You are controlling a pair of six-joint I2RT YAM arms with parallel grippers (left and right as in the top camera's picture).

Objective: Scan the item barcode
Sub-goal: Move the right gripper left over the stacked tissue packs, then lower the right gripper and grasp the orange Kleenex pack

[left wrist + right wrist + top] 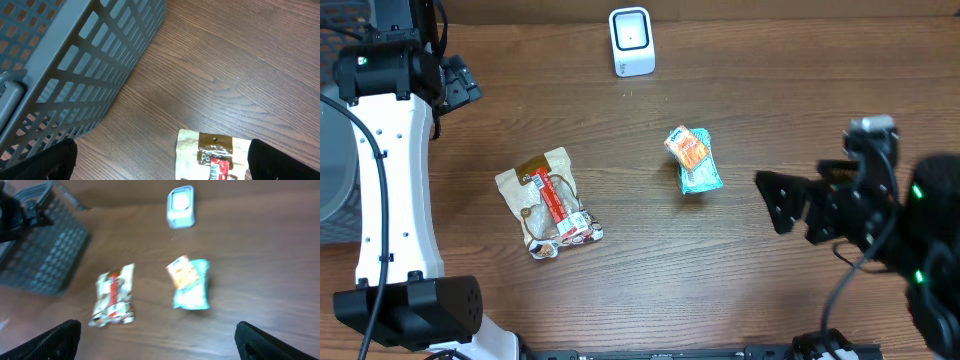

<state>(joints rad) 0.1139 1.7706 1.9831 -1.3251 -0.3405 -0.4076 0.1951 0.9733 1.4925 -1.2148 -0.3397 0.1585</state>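
Left gripper [468, 85]: fully open, empty, beside basket [75, 60].
Right gripper [770, 203]: fully open, empty, right of packet [694, 160].
Pouch [548, 200]: flat on desk [770, 100].
Scanner [631, 41]: upright, far edge.

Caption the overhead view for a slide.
Brown packet, teal packet and white scanner on the table; left gripper and right gripper open.

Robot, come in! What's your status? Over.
Left hand open, right hand open, both empty. Teal packet and brown packet lying untouched. Nothing blocks scanner.
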